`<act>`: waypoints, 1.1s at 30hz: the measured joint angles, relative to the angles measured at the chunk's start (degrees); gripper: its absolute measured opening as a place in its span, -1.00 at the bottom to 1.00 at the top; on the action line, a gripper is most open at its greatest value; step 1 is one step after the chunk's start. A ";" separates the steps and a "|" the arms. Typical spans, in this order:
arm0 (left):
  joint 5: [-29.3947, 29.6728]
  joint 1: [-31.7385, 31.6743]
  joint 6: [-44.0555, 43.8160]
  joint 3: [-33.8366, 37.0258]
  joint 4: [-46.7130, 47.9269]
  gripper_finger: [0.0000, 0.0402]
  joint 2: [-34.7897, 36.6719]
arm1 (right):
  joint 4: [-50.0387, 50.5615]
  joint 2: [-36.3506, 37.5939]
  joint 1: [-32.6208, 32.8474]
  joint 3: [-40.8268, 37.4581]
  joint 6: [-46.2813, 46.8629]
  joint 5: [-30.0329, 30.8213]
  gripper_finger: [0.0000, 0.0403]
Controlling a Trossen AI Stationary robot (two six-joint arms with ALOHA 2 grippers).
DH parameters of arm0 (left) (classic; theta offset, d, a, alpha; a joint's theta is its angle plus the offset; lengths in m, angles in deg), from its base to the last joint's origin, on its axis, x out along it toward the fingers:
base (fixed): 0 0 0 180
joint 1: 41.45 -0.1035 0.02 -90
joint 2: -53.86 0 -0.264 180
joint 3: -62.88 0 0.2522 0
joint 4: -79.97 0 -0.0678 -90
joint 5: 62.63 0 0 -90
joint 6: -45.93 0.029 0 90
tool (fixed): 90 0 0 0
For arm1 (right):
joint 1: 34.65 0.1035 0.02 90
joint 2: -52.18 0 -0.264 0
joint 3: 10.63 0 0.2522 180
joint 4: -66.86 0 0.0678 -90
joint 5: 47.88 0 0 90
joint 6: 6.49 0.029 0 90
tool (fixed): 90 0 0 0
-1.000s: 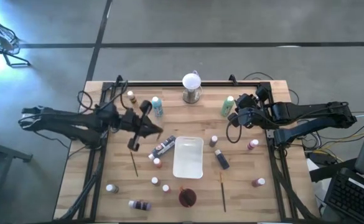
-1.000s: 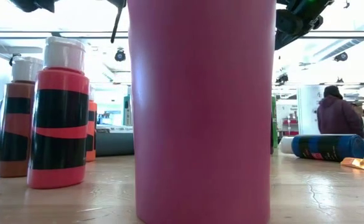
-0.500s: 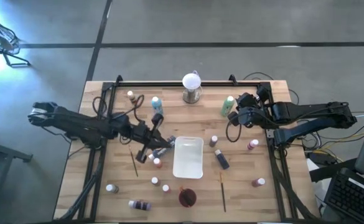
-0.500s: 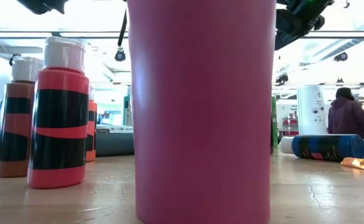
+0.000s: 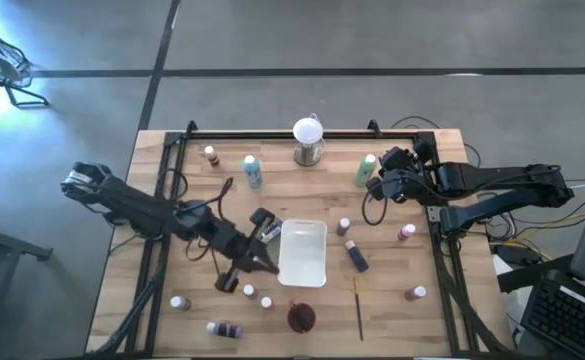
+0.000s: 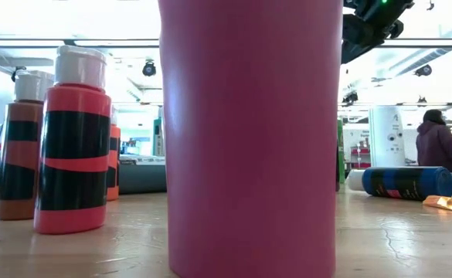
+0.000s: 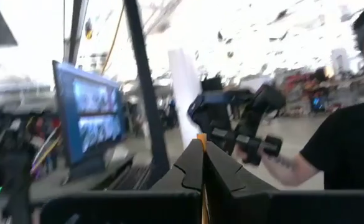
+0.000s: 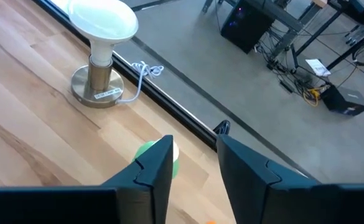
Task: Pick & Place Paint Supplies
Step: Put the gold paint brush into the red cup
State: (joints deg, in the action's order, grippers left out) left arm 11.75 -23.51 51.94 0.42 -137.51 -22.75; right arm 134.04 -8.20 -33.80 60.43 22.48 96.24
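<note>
Left pincer [image 5: 255,262] clamped on brush [image 7: 201,180], right pincer [image 8: 194,163] apart above green bottle [image 8: 150,151]

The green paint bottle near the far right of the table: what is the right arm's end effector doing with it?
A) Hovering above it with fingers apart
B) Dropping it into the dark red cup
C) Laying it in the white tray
A: the right wrist view shows the right end effector open above the green paint bottle, which stands on the table.
</note>
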 joint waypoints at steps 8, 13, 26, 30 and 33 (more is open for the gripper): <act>-3.01 1.39 -4.10 0.23 -11.28 -0.99 -7.61 | -0.01 0.00 0.00 -0.11 0.00 -0.01 -0.30; -4.90 2.17 -8.59 0.25 -18.36 -0.99 -11.31 | -0.03 0.00 0.00 -0.13 0.00 -0.01 -0.27; -6.42 5.30 -8.50 -4.27 -22.27 -0.99 -19.35 | -0.12 0.00 0.00 -0.22 0.16 -0.01 -0.35; -6.94 5.50 -9.59 -5.60 -22.25 -0.99 -21.96 | -0.14 0.00 0.00 -0.22 0.66 -0.03 -0.41; -6.98 5.54 -9.65 -6.16 -22.44 -0.99 -23.21 | -0.15 -0.02 0.00 -0.22 0.66 -0.03 -0.44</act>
State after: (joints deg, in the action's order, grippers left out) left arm 4.77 -17.97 42.30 -5.74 -159.95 -45.96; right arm 133.88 -8.22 -33.80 60.21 23.13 96.20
